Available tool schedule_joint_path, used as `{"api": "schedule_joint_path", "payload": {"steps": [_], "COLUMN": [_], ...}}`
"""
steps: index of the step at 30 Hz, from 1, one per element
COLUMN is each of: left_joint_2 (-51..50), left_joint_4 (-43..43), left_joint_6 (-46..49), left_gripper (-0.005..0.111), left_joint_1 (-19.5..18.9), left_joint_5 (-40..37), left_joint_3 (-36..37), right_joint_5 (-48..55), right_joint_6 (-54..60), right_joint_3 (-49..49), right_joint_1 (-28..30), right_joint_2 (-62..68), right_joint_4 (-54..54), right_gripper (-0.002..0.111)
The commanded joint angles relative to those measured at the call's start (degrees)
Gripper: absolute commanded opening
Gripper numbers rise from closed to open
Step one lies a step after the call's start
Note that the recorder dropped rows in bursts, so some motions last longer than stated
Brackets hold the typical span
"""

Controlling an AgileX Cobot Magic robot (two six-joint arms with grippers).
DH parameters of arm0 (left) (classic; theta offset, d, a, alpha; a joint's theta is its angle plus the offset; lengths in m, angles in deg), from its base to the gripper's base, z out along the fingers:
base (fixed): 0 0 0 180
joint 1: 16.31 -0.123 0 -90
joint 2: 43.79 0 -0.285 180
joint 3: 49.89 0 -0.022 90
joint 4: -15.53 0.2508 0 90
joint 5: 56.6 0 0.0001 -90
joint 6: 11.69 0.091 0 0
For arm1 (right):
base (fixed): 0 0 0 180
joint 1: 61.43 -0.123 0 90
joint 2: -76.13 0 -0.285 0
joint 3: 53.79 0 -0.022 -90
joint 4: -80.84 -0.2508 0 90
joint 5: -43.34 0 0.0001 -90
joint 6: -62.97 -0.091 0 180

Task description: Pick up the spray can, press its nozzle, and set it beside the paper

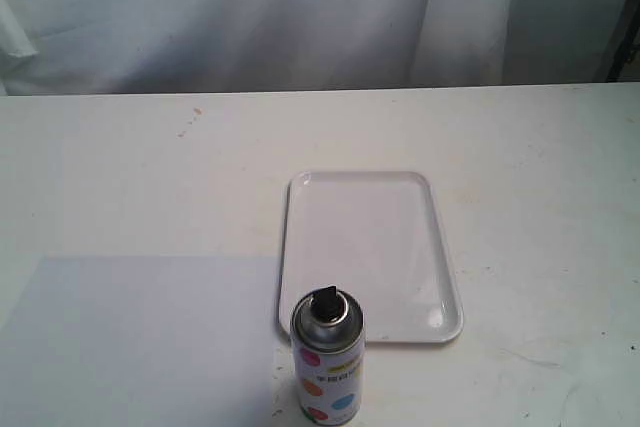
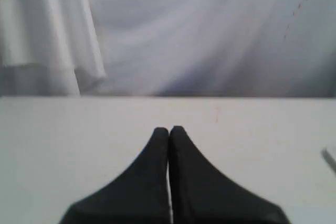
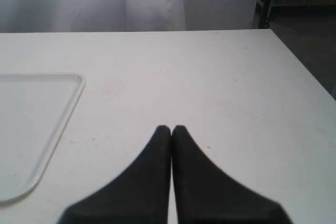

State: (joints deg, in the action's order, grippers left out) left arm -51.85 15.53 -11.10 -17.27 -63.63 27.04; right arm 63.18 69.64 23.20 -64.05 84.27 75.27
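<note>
The spray can [image 1: 328,372] stands upright at the table's front edge, white label with coloured dots, silver dome and black nozzle [image 1: 325,300] on top. The pale bluish paper [image 1: 140,337] lies flat to its left, reaching the front left of the table. Neither arm shows in the exterior view. My left gripper [image 2: 169,128] is shut with nothing in it, over bare table. In the same way my right gripper [image 3: 171,127] is shut and empty, above the table to the right of the tray. The can is out of both wrist views.
A glossy white tray [image 1: 440,257] with rounded corners lies just behind the can, its corner also in the right wrist view [image 3: 73,85]. A white curtain [image 1: 300,17] hangs behind the table. The table's right edge [image 3: 302,66] drops to a dark floor.
</note>
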Motion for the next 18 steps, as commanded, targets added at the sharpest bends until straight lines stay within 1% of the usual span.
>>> {"api": "schedule_joint_path", "payload": {"steps": [1, 3, 8, 9, 11, 13, 14, 18], "left_joint_2": [0.27, 0.27, 0.27, 0.27, 0.27, 0.27, 0.27, 0.27], "left_joint_4": [-0.71, -0.71, -0.71, -0.71, -1.57, -3.08, -3.08, -3.08], "left_joint_6": [-0.14, -0.14, -0.11, -1.05, -3.23, -6.04, -6.49, -6.49], "left_gripper": [0.000, 0.000, 0.000, 0.000, 0.000, 0.000, 0.000, 0.000], "left_joint_1": [-0.15, -0.15, -0.15, -0.15, -0.15, -0.15, -0.15, -0.15], "left_joint_5": [14.82, 18.98, 21.15, 22.48, 22.74, 21.27, 19.07, 14.48], "left_joint_3": [0.29, 0.29, 0.29, 0.29, 0.29, 0.29, -1.02, -7.24], "right_joint_5": [-0.03, -0.03, -0.03, -0.03, -0.03, -0.03, -0.03, -0.03], "right_joint_6": [0.23, 0.23, 0.23, 0.23, 0.23, 0.23, 0.23, 0.23], "right_joint_3": [0.23, 0.23, 0.23, 0.23, 0.23, 0.23, 0.23, 0.23], "right_joint_1": [0.39, 0.39, 0.39, 0.39, 0.39, 0.39, 0.39, 0.39], "right_joint_2": [-0.35, -0.35, -0.35, -0.35, -0.35, -0.35, -0.35, -0.35], "right_joint_4": [0.02, 0.02, 0.02, 0.02, 0.02, 0.02, 0.02, 0.02], "right_gripper": [0.000, 0.000, 0.000, 0.000, 0.000, 0.000, 0.000, 0.000]}}
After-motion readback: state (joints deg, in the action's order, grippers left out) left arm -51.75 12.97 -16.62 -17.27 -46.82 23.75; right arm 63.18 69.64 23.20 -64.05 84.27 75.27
